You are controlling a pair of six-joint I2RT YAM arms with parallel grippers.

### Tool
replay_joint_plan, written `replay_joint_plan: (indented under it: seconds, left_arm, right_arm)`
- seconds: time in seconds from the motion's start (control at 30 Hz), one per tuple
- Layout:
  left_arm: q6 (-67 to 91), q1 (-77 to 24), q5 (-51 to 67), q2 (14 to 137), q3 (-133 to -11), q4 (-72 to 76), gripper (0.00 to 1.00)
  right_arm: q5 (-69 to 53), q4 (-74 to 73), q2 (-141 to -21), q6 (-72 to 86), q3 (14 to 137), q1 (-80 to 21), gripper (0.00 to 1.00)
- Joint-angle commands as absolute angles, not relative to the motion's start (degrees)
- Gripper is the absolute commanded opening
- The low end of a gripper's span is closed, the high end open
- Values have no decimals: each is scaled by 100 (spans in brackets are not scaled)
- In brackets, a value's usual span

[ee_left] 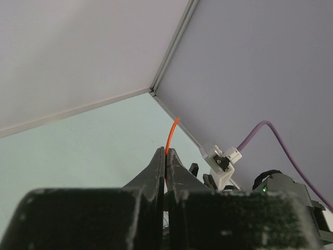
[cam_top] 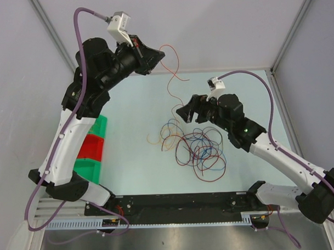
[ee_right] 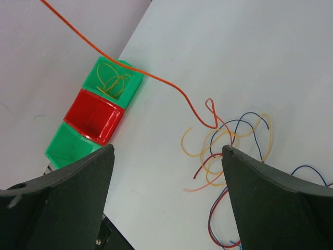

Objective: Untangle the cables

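Note:
A tangle of thin cables [cam_top: 201, 148] in red, maroon, blue and orange-yellow lies on the pale table right of centre. My left gripper [cam_top: 161, 55] is raised near the back wall. It is shut on one end of an orange cable [cam_top: 178, 61], which hangs down in curls toward the tangle. In the left wrist view the orange cable [ee_left: 171, 133] sticks up from the closed left gripper [ee_left: 166, 152]. My right gripper [cam_top: 187, 110] hovers open over the tangle's upper left edge. In the right wrist view the right gripper [ee_right: 167, 148] is empty, and the orange cable [ee_right: 156, 79] slants across above the loose ends [ee_right: 229, 135].
A row of three small bins sits at the table's left edge: a green bin [cam_top: 102, 126], a red bin [cam_top: 94, 146] and another green bin [cam_top: 89, 168]. The far green bin [ee_right: 112, 80] holds yellowish wires. Walls close in on the back and both sides.

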State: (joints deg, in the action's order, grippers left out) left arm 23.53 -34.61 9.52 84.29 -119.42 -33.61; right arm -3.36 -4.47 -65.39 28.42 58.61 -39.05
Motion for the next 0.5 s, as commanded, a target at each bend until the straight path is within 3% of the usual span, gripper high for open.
replay_joint_plan:
  seconds: [0.0,0.47]
  left_arm:
    - [2478,-3481,1116,8165,-11865,-3024,0]
    - [2443,-3489,1134,8095,-11795,-2997,0]
  right_arm:
    - [-97,-62,-6592,2804,5968,-3938,83]
    - [281,203,-7233,2637,6301,-3929,75]
